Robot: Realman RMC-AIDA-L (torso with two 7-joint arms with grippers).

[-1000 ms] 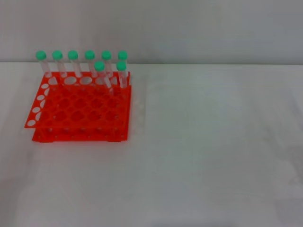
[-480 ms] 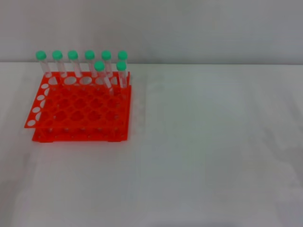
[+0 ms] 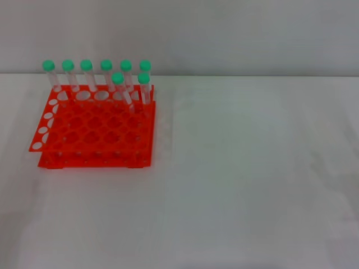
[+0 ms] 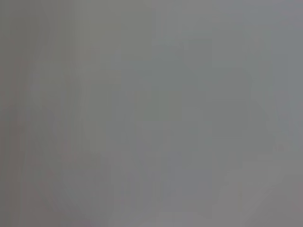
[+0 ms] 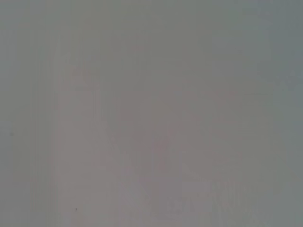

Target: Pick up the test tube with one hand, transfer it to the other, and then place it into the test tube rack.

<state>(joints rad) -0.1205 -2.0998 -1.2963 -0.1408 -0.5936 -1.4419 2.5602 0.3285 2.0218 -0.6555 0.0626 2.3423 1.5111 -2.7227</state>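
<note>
The orange test tube rack [image 3: 92, 128] sits on the left half of the white bench [image 3: 252, 179], and all eight green-capped tubes stand in it: six along the far row and two just in front, toward the rack's right corner, the left of that pair leaning a little. No tube lies loose on the bench, so I judge the placing done, or else nothing is left to pick. Neither arm shows from the head view, and both wrist views give only blank grey, so the left and right jaws are out of sight and I cannot tell whether they stand apart or together. If one more test tube [image 3: 144, 85] were to be lifted, the front right one is the easiest to reach: grip it just under the cap and draw it straight up, since its neighbours crowd close. The rest of the bench holds nothing that would block a reach
</note>
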